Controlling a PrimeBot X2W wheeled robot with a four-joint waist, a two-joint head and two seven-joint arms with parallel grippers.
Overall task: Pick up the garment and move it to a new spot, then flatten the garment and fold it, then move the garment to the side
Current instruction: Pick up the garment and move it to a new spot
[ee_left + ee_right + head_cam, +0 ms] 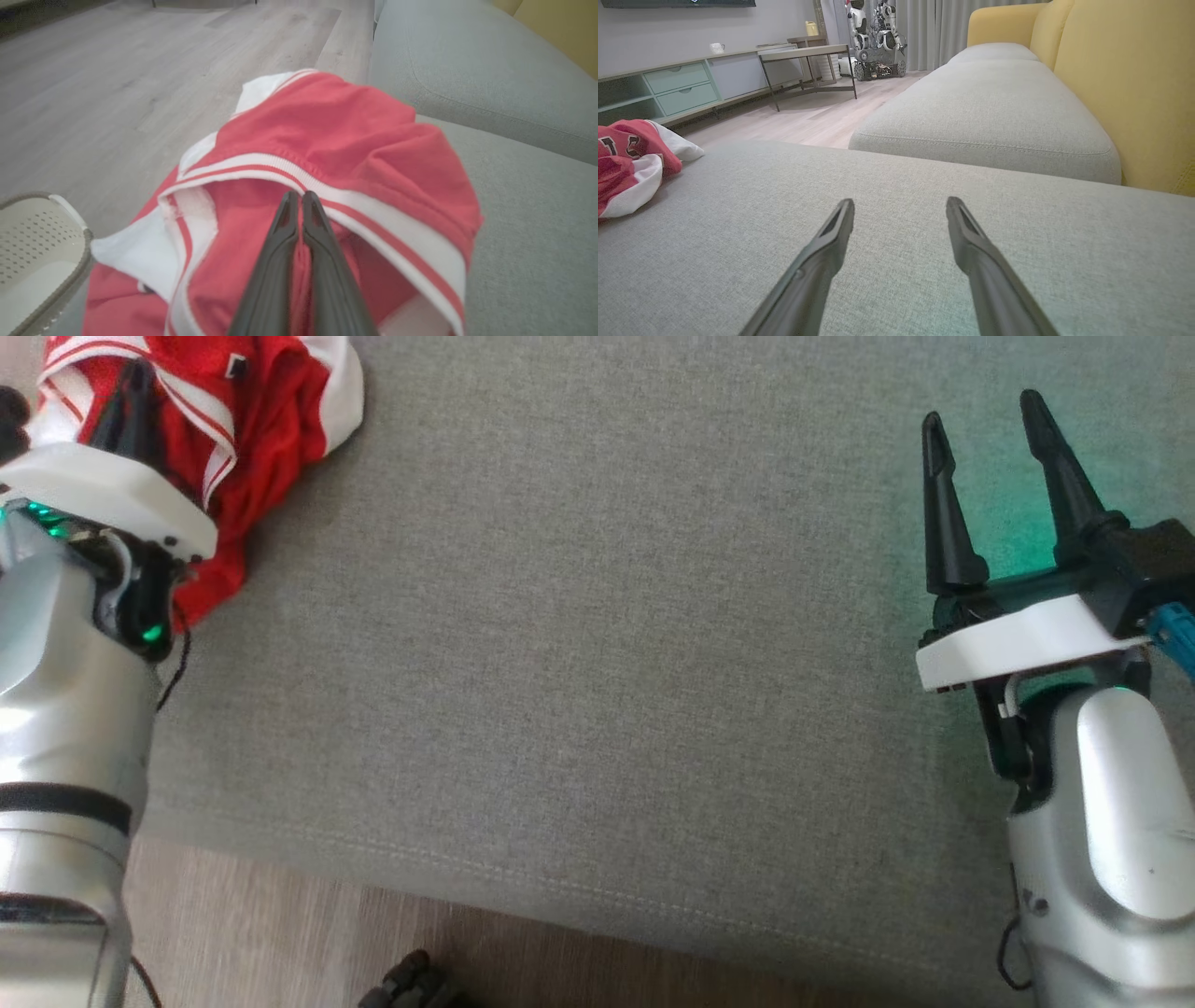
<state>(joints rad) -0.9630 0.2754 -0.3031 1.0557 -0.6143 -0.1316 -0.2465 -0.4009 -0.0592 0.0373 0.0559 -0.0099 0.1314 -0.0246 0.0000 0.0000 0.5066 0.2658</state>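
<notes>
Garment [336, 135], red with white striped trim, sits bunched at the upper left of the head frame, on the sofa cushion [597, 663] right by its edge. Left claw [299, 198] is pressed together on it, pinching a fold of red fabric just under the striped band; the tips look like they hold very little cloth. Main risk: the pinch is shallow, so a quick lift could let the fold slide out. It's near the edge, so a drop may go over onto the floor [233, 933] or towards the white basket [37, 233], lower left of the left wrist frame. Second risk: it's a crumpled heap, grip point unclear, so it may come up twisted or inside out and make flattening harder. Right claw [982, 411] is spread and empty, hovering at far right, well apart from the garment, so no backup if it slips.
</notes>
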